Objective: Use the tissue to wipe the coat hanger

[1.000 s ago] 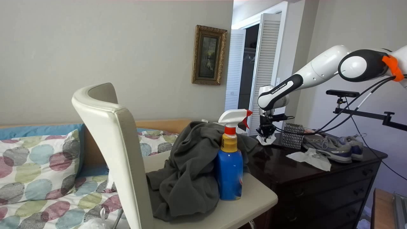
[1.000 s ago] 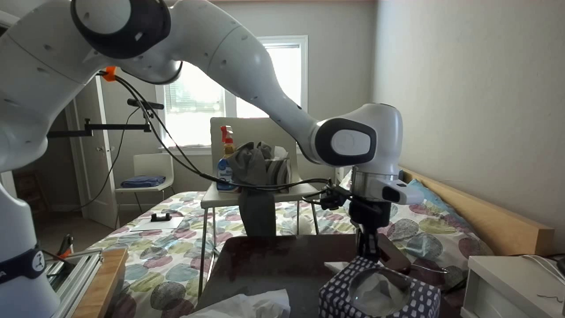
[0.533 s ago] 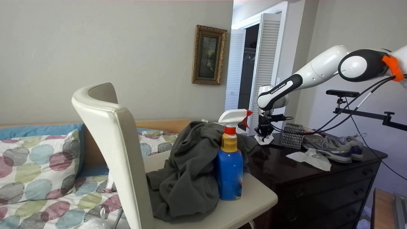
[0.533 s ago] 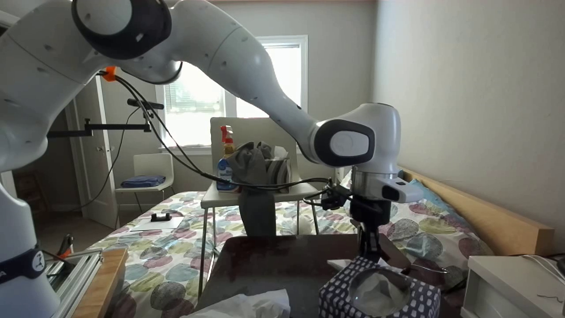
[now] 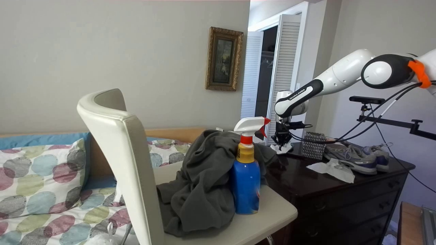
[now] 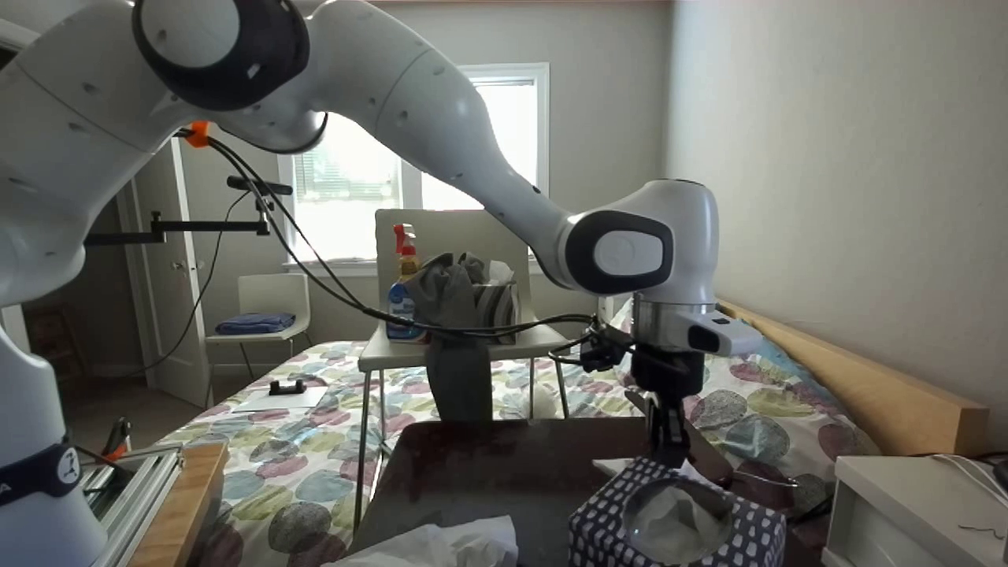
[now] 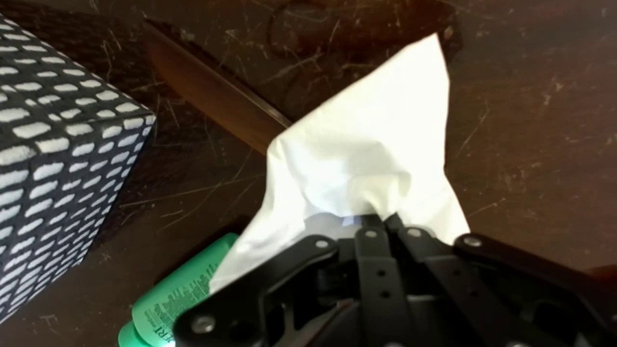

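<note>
Tissue: near side hidden under the gripper; in an exterior view, mostly behind the patterned box.
Gripper: base cut off by the wrist view's bottom edge; tips hidden behind the box in an exterior view.
Coat hanger: 1 side visible up to the tissue, then hidden beneath it.
Reddish-brown patch: cut off at the wrist view's right edge; too blurred to name.
Patterned box: cut off by the left edge in the wrist view, by the bottom edge in an exterior view.
Green container: partly covered by the tissue, lower end cut off, small print unreadable.
Paper sheet: cut off by the bottom edge in an exterior view.
</note>
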Action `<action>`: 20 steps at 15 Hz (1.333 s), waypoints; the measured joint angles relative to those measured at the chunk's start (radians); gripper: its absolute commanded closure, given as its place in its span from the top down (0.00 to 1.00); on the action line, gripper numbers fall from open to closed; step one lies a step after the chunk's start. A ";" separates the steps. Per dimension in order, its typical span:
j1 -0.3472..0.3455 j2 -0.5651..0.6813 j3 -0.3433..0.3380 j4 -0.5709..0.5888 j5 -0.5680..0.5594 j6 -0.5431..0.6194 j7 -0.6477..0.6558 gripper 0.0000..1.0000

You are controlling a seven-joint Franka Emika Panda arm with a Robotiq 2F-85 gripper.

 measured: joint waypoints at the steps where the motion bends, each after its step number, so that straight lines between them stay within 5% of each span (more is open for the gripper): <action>1: 0.000 0.004 0.001 0.009 0.000 0.000 0.000 0.01; 20: 0.000 0.203 0.030 0.369 0.000 -0.109 0.000 0.01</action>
